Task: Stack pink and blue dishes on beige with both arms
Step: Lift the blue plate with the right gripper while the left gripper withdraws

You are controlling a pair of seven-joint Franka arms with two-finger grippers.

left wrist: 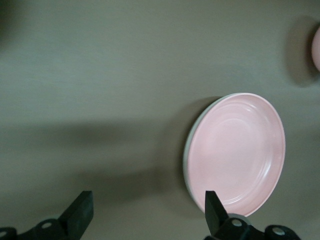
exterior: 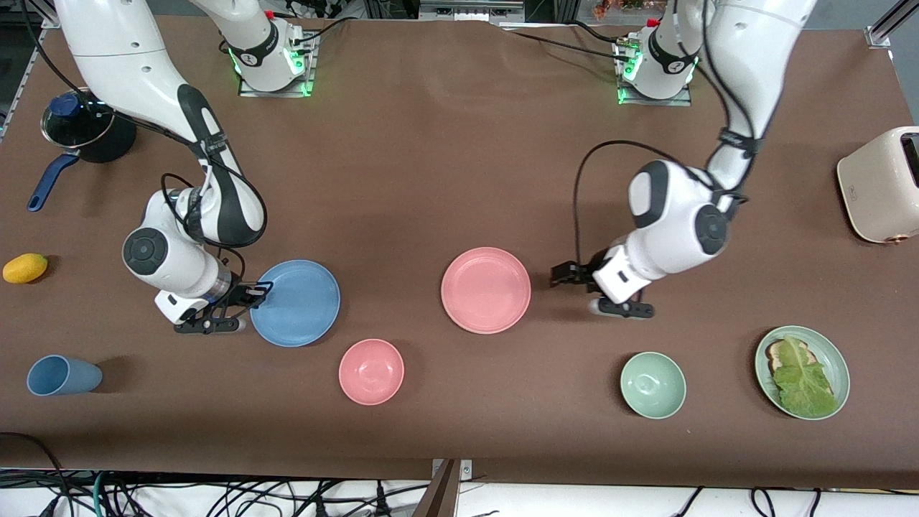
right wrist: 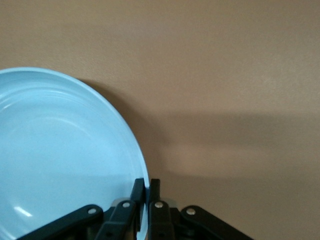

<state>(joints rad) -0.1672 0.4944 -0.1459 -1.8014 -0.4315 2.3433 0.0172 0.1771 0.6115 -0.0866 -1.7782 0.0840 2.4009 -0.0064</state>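
The sky blue plate (exterior: 298,303) lies toward the right arm's end of the table. My right gripper (exterior: 253,300) is shut on its rim. In the right wrist view the fingers of that gripper (right wrist: 148,187) pinch the edge of the blue plate (right wrist: 60,150). The salmon pink plate (exterior: 486,290) sits mid-table. My left gripper (exterior: 578,291) is open just beside it and holds nothing. In the left wrist view the pink plate (left wrist: 235,152) lies ahead of that open gripper (left wrist: 148,212), with a pale edge under its rim. I see no separate beige plate.
A pink bowl (exterior: 371,371) and a mint-green bowl (exterior: 652,385) stand nearer the camera. A green plate with toast and lettuce (exterior: 802,371) and a toaster (exterior: 883,184) are at the left arm's end. A blue cup (exterior: 63,375), a lemon (exterior: 25,268) and a pot (exterior: 82,129) are at the right arm's end.
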